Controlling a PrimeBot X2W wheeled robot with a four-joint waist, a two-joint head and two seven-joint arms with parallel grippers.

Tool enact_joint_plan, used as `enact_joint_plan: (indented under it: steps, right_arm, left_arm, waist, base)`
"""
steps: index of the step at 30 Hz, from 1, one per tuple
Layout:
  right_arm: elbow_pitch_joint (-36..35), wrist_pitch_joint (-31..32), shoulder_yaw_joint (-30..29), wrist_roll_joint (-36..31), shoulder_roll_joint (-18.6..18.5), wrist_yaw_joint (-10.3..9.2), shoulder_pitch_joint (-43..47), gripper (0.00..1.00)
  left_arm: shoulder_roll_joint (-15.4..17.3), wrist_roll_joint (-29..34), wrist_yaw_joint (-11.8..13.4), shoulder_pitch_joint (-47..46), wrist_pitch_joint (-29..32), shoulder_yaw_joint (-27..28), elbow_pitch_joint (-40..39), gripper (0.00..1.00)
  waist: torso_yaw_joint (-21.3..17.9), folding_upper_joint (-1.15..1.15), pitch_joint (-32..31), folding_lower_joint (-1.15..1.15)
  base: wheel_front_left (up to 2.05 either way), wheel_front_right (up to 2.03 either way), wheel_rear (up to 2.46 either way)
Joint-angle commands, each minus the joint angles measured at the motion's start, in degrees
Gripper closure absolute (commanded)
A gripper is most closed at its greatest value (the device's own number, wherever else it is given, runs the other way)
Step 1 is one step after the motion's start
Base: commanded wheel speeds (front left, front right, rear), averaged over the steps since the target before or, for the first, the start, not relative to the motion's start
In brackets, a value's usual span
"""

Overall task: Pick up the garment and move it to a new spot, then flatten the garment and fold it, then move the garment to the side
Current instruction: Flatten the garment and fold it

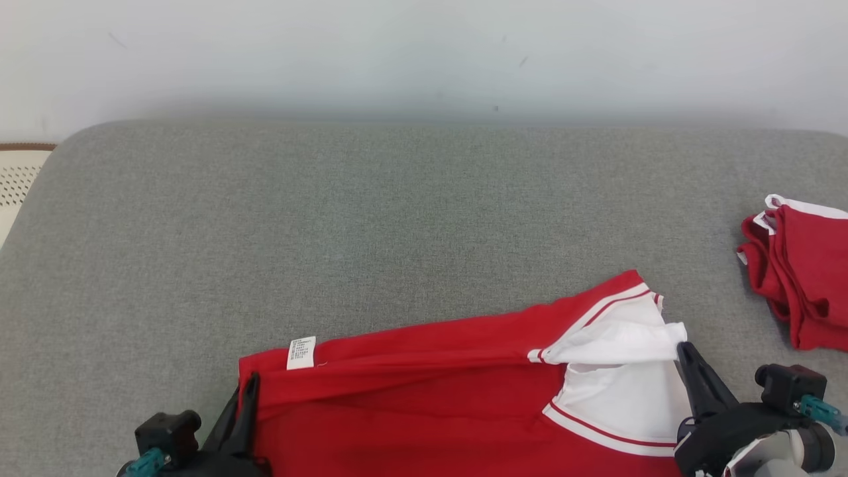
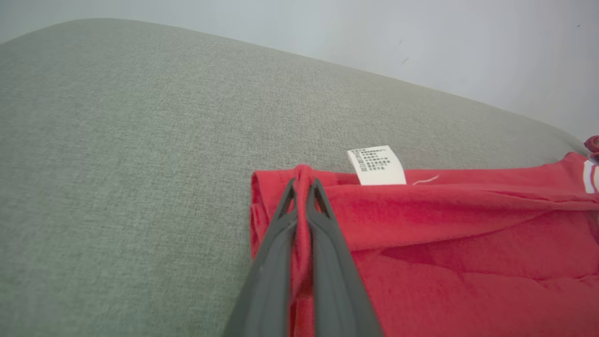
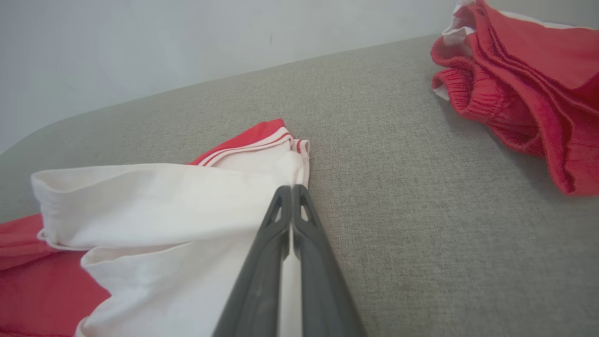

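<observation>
Garment (image 1: 424, 404): label (image 2: 376, 166) in left wrist view, white part (image 3: 154, 201) in right.

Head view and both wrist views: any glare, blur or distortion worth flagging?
Head view: soft, even light, no glare; the wall meets the cushion in a hazy band. Left wrist view: wide-angle bend in the cushion's edge, label on the garment too small to read. Right wrist view: sharp weave, red pile cropped at the frame edge.

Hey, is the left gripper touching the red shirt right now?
Touching. The left wrist view shows the left gripper shut, with a fold of the red shirt pinched between its fingers.
</observation>
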Motion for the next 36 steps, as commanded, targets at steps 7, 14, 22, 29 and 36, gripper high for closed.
enact_joint_plan:
  steps: [7, 14, 22, 29, 36]
  right_arm:
    - [-2.2, -0.2, -2.0, -0.6, 0.8, -0.09, 2.8, 1.00]
    - [-3.2, -0.2, -1.8, 0.1, 1.0, -0.09, 5.6, 1.00]
    - [-2.6, -0.2, -2.1, 1.3, 0.4, -0.08, 7.5, 0.00]
    - [-3.5, -0.2, -5.1, -0.3, 1.0, -0.08, 9.9, 0.00]
    - [-5.6, -0.2, -6.9, -3.0, 3.2, -0.08, 8.3, 0.00]
  left_arm:
    - [0.0, 0.3, 0.0, 2.6, 0.0, 1.6, 0.6, 1.00]
    - [-0.2, 0.7, 0.0, 3.7, 0.0, 2.8, 1.3, 0.75]
    - [-0.4, 1.5, 0.0, 5.6, 0.0, 4.3, 1.0, 0.00]
    - [-0.6, 3.9, 0.4, 9.4, 0.0, 6.3, -1.4, 0.00]
    - [-0.6, 1.8, 2.4, 12.2, 0.0, 5.2, -5.3, 0.00]
  waist:
    - [-0.4, 0.00, -1.2, 0.00]
    - [-1.0, 0.00, -2.0, 0.00]
    - [-1.1, 0.00, -2.9, 0.00]
    - [-0.7, 0.00, -4.5, 0.00]
    - [-0.3, 0.00, -5.1, 0.00]
  base:
    - [0.00, 0.00, 0.00]
    - [0.00, 0.00, 0.00]
    - [0.00, 0.00, 0.00]
    - [0.00, 0.00, 0.00]
    - [0.00, 0.00, 0.00]
